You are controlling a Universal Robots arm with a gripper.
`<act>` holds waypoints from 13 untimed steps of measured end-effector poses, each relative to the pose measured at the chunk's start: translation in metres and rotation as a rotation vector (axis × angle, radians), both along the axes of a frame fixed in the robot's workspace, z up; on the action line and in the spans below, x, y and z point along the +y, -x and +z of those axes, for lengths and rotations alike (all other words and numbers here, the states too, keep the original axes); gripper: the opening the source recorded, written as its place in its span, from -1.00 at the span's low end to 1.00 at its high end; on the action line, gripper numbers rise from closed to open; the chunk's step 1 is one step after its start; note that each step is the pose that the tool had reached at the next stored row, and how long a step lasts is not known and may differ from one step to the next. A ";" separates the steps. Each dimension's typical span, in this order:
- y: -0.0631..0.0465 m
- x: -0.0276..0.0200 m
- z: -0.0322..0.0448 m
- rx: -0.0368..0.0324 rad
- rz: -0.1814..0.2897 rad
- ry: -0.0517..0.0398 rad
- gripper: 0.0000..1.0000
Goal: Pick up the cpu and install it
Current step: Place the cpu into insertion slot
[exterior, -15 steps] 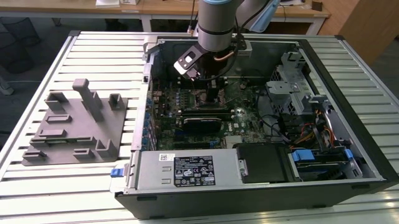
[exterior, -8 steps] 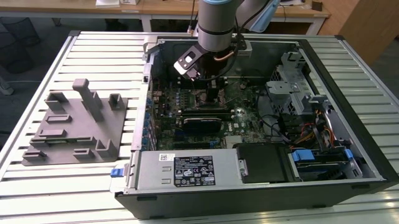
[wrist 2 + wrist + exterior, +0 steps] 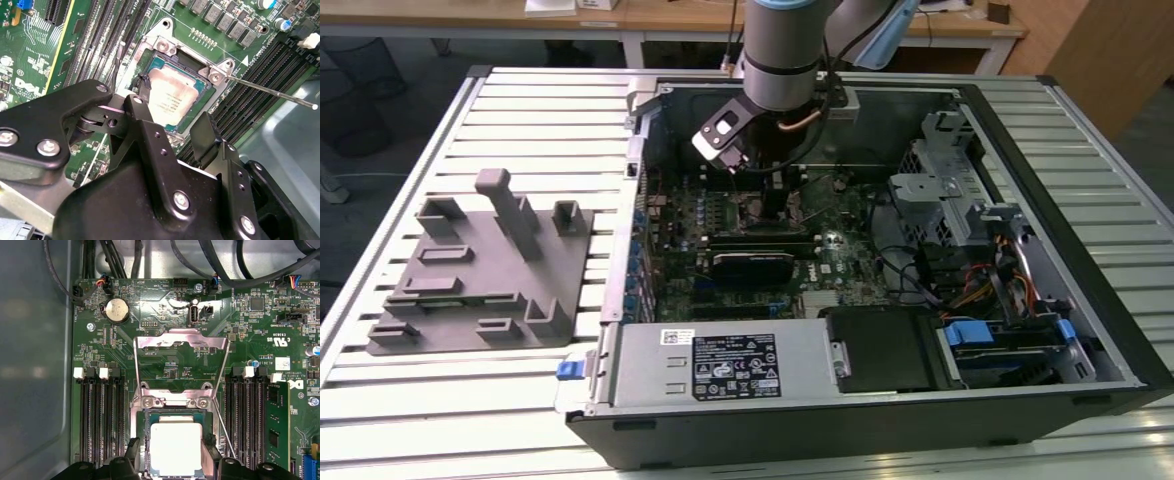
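Exterior view, from its left: the pale slatted bench (image 3: pixel 400 140) carried a grey tray (image 3: pixel 467 290) with upright blocks. The tray stood just beside the open computer case (image 3: pixel 854 425) and back from the bench's edges. Further right, the arm (image 3: pixel 781 45) reached down into the case near its far wall. There was free room around it above the motherboard (image 3: pixel 747 230), and the claw (image 3: pixel 767 190) was low over the board. A power supply (image 3: pixel 720 365) lay along the case's near edge. A drive cage (image 3: pixel 947 190) with bundled cables occupied the exterior view's right.

In both wrist views the cpu (image 3: pixel 172 97) (image 3: pixel 176 450) lay flat inside the socket frame (image 3: pixel 165 47), silvery top upward and its edges square to the frame. The claw straddled it closely. It stood free of the cpu. The load plate (image 3: pixel 180 347) was swung open, away from the cpu. The thin lever (image 3: pixel 270 91) stood out over the memory slots (image 3: pixel 100 415), which flanked the socket on both sides.

Behind the bench stood wooden desks (image 3: pixel 654 15) on a dark floor (image 3: pixel 360 230).
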State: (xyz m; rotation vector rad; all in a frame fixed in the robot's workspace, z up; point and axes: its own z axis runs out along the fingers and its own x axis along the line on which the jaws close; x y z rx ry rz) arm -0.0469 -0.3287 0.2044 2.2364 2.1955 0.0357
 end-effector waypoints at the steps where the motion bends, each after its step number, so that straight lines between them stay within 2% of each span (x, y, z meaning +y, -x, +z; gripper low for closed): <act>1: 0.000 0.0000 -0.0003 -0.0001 0.000 0.0002 0.18; 5: 0.000 0.0000 -0.0020 0.0000 0.000 0.0006 0.21; 6: 0.001 0.0001 -0.0026 0.0000 0.000 0.0006 0.33; 13: 0.002 0.0004 -0.0079 0.0001 0.000 0.0008 0.33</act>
